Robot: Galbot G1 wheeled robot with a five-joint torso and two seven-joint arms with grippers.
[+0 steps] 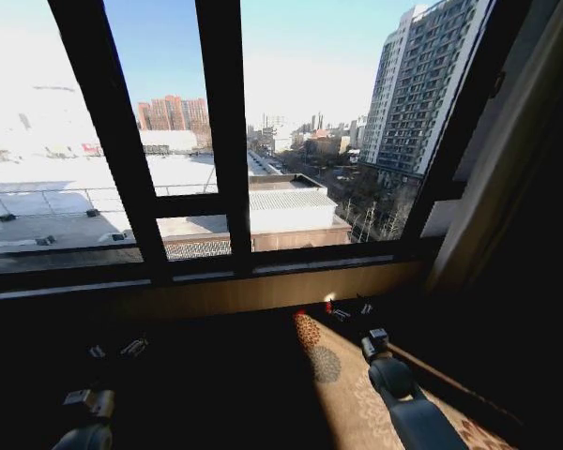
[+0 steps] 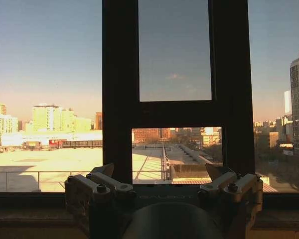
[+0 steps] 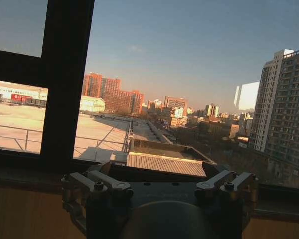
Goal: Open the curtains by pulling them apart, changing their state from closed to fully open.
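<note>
A curtain is drawn aside at the window's right side; the window glass (image 1: pixel 291 112) stands uncovered, showing city buildings and sky. My left gripper (image 1: pixel 113 350) hangs low at the left, below the sill, pointing at the window. Its fingers (image 2: pixel 102 181) are spread wide with nothing between them, so the left gripper (image 2: pixel 162 172) is open. My right gripper (image 1: pixel 352 311) is low at the right, close under the sill. The right gripper (image 3: pixel 159 169) is open too, its fingers (image 3: pixel 107 181) apart and bare.
Dark window bars (image 1: pixel 220 131) split the glass. A wooden sill (image 1: pixel 263 291) runs below it. A pale tan strip (image 1: pixel 507 159) and a dark mass (image 1: pixel 544 281) border the window's right side. Patterned carpet (image 1: pixel 357 403) covers the floor.
</note>
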